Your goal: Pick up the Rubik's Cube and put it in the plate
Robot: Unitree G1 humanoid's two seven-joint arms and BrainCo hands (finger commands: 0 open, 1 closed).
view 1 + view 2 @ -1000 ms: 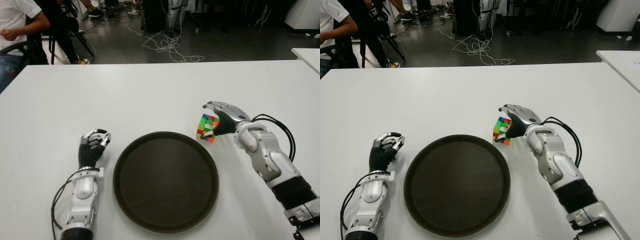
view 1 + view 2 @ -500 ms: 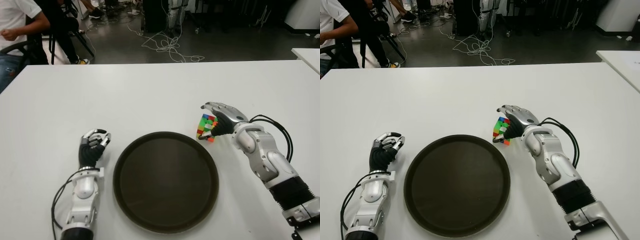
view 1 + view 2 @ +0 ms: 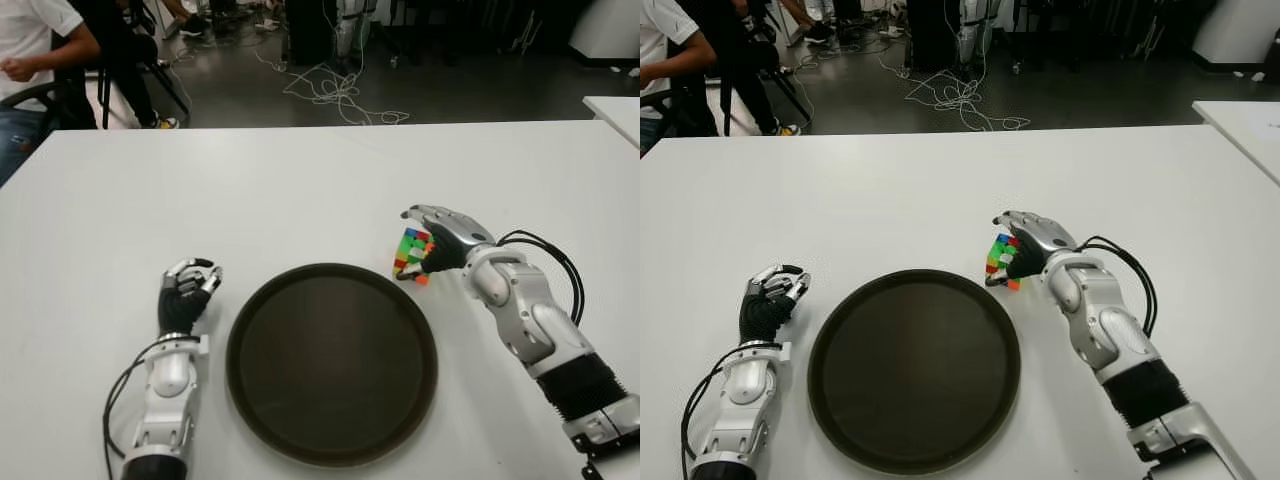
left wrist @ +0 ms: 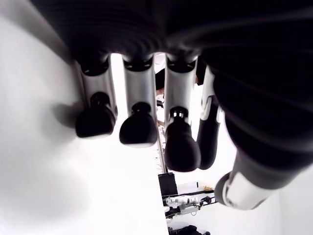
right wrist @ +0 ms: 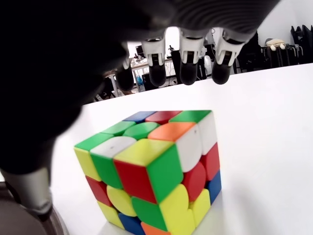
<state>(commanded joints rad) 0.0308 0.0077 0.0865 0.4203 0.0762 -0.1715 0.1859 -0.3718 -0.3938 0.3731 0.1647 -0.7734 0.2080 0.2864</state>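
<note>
Grasp not yet made — that is my reading of the step in hand. Right hand point(image 3: 432, 238) arches over the cube point(image 3: 414, 254), fingers point(image 5: 188, 68) spread and hanging past its far side in the right wrist view, with white table point(image 3: 300, 180) visible between fingertips and cube. Thumb shows low on the near side, by the plate's rim; whether it touches the cube I cannot tell.

To do the step well, as I judge it: lower the palm until the fingers come level with the far face, then close fingers and thumb on opposite flat faces, not across a corner. The cube stands skewed to the hand in the wrist view, one vertical edge turned toward the camera, so a careless close would likely spin it or push it against the rim. A small wrist turn to square the hand with the faces should help. Lift straight up before any sideways travel — the rim is close.

Position: cube stands on the table just beside the right far edge of the plate point(image 3: 420, 380), outside it, apparently not touching the rim. It sits under and slightly to the left of the right hand. The carry to the plate looks short, leftward and toward the robot.

Left hand point(image 3: 185, 296) shows left of the plate, fingers curled, holding nothing.
</note>
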